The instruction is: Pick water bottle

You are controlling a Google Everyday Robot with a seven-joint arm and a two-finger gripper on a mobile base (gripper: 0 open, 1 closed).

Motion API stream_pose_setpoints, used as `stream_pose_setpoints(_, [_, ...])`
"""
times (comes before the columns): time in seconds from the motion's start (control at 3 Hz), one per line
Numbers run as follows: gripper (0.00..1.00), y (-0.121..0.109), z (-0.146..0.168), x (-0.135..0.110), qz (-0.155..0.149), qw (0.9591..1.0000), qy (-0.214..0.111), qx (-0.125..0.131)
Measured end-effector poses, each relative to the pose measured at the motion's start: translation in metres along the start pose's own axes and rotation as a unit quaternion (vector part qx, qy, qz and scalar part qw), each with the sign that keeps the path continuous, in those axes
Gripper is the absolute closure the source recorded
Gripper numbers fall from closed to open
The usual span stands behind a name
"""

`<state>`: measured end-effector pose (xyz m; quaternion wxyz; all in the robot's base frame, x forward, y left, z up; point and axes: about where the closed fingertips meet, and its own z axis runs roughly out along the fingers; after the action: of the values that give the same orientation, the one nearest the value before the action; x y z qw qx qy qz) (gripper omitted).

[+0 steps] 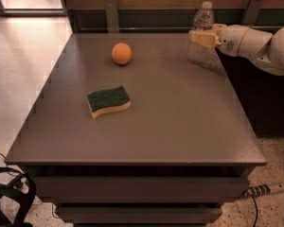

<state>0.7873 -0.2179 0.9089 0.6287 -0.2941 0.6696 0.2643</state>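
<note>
Water bottle is standing upright at the far right corner of the table, close to the table's back edge; white cap is showing on top, clear crinkled body below it.
Gripper is sitting at the bottle's mid-body, above that same far right corner of the table; its pale yellow part is crossing in front of the bottle and hiding the middle; whether it is clamping or merely flanking the bottle, cannot tell.
Arm is reaching in from beyond the table's right edge, roughly level with the tabletop.
Orange ball is resting on the far half of the table, left of centre; sponge, green face up, is lying nearer the table's middle; both are sitting well apart from the bottle.

Handling, as judged: thin crinkled plastic is looking soft-walled and likely to dent under a hard squeeze; probably light, though the fill level is not showing; smooth sides are likely to slip if the hold is slack; a tall narrow shape is tipping easily if nudged sideways.
Best hold is seeming to be the mid-body, below the shoulder and clear of the cap, with moderate pressure; the present height is looking about right for that; a straight upward lift off the table is seeming safest.
</note>
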Motion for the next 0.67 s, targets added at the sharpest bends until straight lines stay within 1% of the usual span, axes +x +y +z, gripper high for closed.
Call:
stream_pose_setpoints(0.33, [1.0,0.0026,0.0044,0.0004,0.001,1.0,0.0,-0.003])
stream_pose_setpoints(0.67, [1.0,0.0061,0.0072,-0.003,0.0,1.0,0.003,-0.008])
